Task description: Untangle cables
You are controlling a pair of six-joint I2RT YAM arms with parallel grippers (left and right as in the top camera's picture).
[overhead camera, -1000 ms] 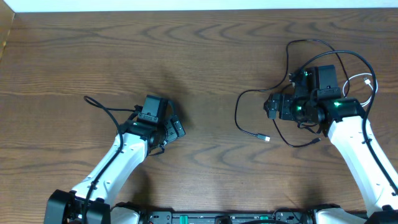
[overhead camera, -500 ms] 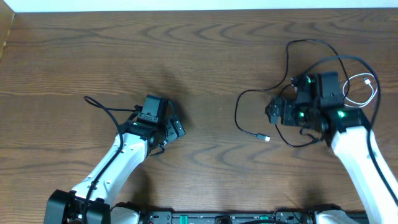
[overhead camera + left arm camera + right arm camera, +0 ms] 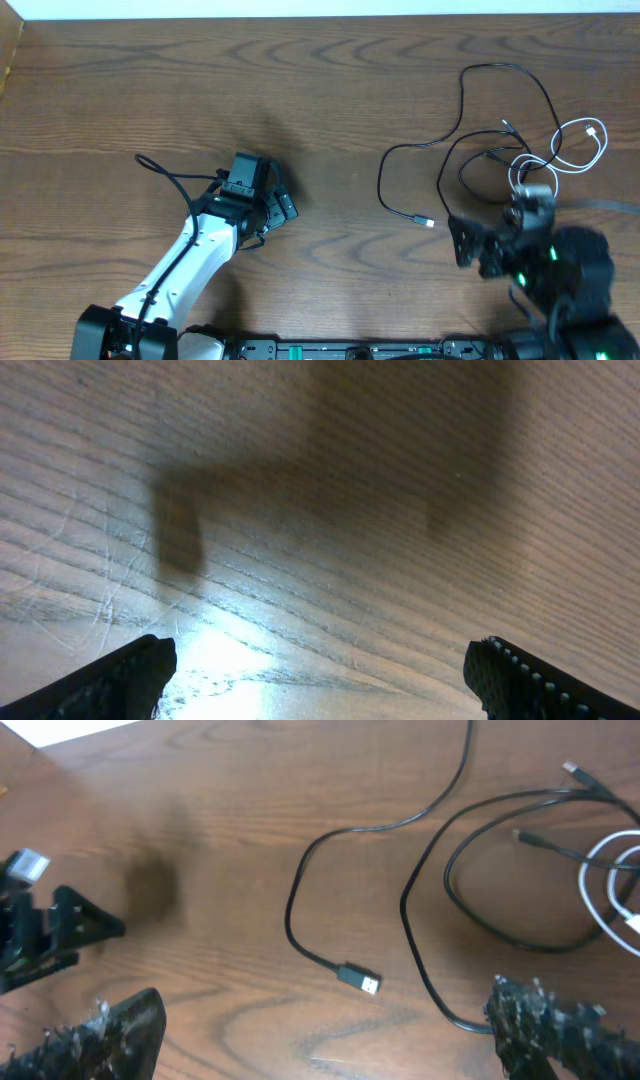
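Sprawling across the upper right of the overhead view, the black cables (image 3: 380,185) loop over one another, and the white cable (image 3: 594,130) crosses them at the right edge (apparently still tangled). The right gripper (image 3: 470,245) has pulled back from above them to the lower right, jaws spread wide and empty. The left gripper (image 3: 278,208) waits, released, centre-left over the table (image 3: 300,80).
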